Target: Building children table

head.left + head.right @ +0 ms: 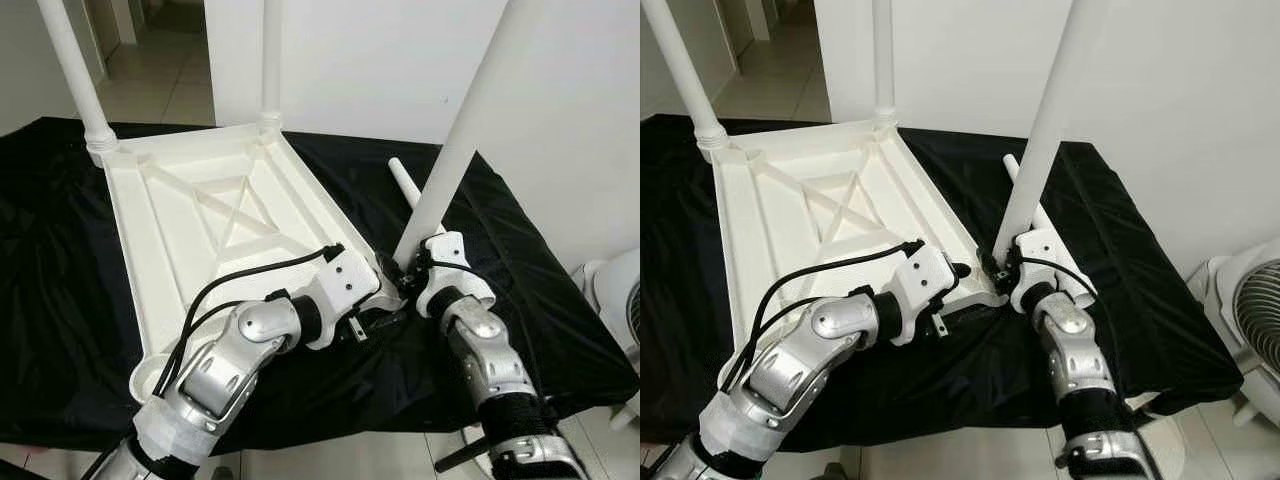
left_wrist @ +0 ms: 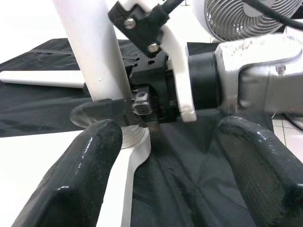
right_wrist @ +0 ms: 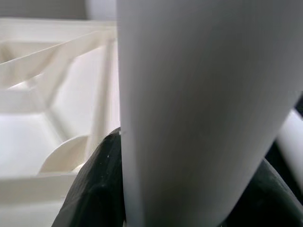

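your right tool [image 1: 1002, 268] is clenched around the leaning white leg [image 1: 1040, 150] at the upturned tabletop's [image 1: 820, 230] near right corner, your left tool [image 2: 161, 170] spread beside it, on the black-draped desk [image 1: 1120, 270] by a white wall [image 1: 1180, 110].

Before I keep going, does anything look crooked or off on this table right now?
Yes: the leg held by the right gripper leans away from the tabletop, while the two far legs stand straight. A fourth leg lies loose on the black cloth.
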You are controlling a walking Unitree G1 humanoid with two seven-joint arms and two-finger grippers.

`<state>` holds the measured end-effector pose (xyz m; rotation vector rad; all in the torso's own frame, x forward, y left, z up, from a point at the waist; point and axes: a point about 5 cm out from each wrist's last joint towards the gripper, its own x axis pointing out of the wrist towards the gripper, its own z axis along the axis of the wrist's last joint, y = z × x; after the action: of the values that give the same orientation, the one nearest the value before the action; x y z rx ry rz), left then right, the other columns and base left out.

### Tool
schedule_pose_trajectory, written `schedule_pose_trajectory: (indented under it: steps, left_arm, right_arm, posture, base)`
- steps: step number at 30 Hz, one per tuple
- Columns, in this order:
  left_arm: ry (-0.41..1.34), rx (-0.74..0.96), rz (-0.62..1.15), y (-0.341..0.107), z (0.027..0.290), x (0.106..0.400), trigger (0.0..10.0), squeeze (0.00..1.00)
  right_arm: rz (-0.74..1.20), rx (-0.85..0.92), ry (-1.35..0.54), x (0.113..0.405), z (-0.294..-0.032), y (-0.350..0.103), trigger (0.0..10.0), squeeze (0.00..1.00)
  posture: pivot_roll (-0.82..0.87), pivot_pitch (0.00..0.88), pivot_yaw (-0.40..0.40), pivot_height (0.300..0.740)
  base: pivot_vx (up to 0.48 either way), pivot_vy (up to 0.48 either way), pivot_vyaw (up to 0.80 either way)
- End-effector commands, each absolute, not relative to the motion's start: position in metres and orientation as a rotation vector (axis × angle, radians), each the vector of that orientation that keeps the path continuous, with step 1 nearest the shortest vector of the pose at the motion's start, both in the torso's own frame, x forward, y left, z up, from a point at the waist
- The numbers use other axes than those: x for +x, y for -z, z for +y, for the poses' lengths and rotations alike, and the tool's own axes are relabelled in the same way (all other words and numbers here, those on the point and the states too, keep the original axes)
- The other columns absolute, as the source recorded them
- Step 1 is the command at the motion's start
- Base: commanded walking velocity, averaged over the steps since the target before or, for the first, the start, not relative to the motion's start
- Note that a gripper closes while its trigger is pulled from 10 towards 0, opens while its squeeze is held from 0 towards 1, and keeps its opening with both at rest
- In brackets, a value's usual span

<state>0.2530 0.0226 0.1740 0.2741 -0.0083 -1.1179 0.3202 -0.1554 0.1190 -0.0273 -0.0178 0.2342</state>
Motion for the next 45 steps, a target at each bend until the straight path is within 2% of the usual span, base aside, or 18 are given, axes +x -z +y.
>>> schedule_pose_trajectory:
  steps: [1,4,7,15,16,24,25,30,34,40,41,42,43,44,45]
  left_arm:
    - [1.143,0.273,0.006,-0.172,0.020,0.250,10.0,0.00]
    - [1.145,0.273,0.010,-0.171,0.020,0.250,10.0,0.00]
    - [1.128,0.274,0.015,-0.171,0.020,0.252,10.0,0.00]
    - [1.111,0.272,0.018,-0.171,0.021,0.254,10.0,0.00]
    - [1.105,0.271,0.019,-0.171,0.021,0.255,10.0,0.00]
    - [1.082,0.269,0.025,-0.171,0.024,0.257,10.0,0.00]
    - [1.080,0.270,0.026,-0.171,0.024,0.257,10.0,0.00]
    - [1.074,0.274,0.028,-0.170,0.025,0.258,10.0,0.00]
    - [1.066,0.277,0.030,-0.170,0.027,0.257,10.0,0.00]
    - [1.067,0.276,0.033,-0.170,0.028,0.256,10.0,0.00]
    - [1.067,0.276,0.034,-0.170,0.029,0.256,10.0,0.00]
    - [1.068,0.276,0.035,-0.170,0.029,0.256,10.0,0.00]
    - [1.068,0.276,0.035,-0.170,0.029,0.256,10.0,0.00]
    - [1.070,0.276,0.037,-0.170,0.029,0.255,10.0,0.00]
    - [1.072,0.276,0.037,-0.170,0.029,0.255,10.0,0.00]
  right_arm:
    - [0.069,-0.035,-0.109,0.316,-0.173,-0.102,10.0,0.00]
    - [0.063,-0.015,-0.030,0.315,-0.170,-0.103,10.0,0.00]
    - [0.046,0.042,0.076,0.314,-0.156,-0.107,10.0,0.00]
    - [0.038,0.073,0.058,0.316,-0.142,-0.109,10.0,0.00]
    - [0.026,0.082,0.053,0.317,-0.139,-0.112,10.0,1.00]
    - [-0.062,0.089,0.025,0.315,-0.139,-0.125,10.0,1.00]
    - [-0.080,0.079,0.023,0.313,-0.139,-0.128,10.0,0.00]
    - [-0.102,0.072,0.007,0.306,-0.139,-0.130,10.0,0.00]
    - [-0.135,0.066,-0.038,0.280,-0.141,-0.128,10.0,0.00]
    - [-0.135,0.059,-0.059,0.260,-0.148,-0.130,10.0,0.00]
    - [-0.137,0.058,-0.060,0.254,-0.150,-0.131,7.0,0.00]
    - [-0.139,0.061,-0.056,0.250,-0.153,-0.132,1.9,0.00]
    - [-0.139,0.061,-0.056,0.250,-0.153,-0.132,1.9,0.00]
    - [-0.143,0.067,-0.060,0.247,-0.154,-0.133,0.0,0.00]
    - [-0.146,0.069,-0.064,0.244,-0.155,-0.134,0.0,0.00]
  posture:
    - [0.09,0.000,-0.069,0.740]
    - [0.08,0.000,-0.067,0.740]
    - [0.09,0.000,-0.064,0.740]
    - [0.09,0.000,-0.061,0.740]
    - [0.09,0.000,-0.062,0.740]
    - [0.09,0.000,-0.061,0.740]
    - [0.09,0.000,-0.061,0.740]
    - [0.09,0.000,-0.058,0.740]
    - [0.09,0.005,-0.059,0.740]
    - [0.08,0.011,-0.056,0.740]
    - [0.08,0.013,-0.053,0.740]
    - [0.08,0.013,-0.051,0.740]
    - [0.08,0.013,-0.051,0.740]
    - [0.08,0.015,-0.049,0.740]
    - [0.07,0.015,-0.045,0.740]
  base:
    - [0.000,0.000,0.00]
    - [0.000,0.000,0.00]
    - [0.000,0.000,0.00]
    - [0.000,0.000,0.00]
    - [0.000,0.000,0.00]
    - [0.000,0.000,0.00]
    - [0.000,0.000,0.00]
    - [0.000,0.000,0.00]
    - [0.000,0.000,0.00]
    - [0.000,0.000,0.00]
    - [0.000,0.000,0.00]
    - [0.000,0.000,0.00]
    - [0.000,0.000,0.00]
    - [0.000,0.000,0.00]
    - [0.000,0.000,0.00]
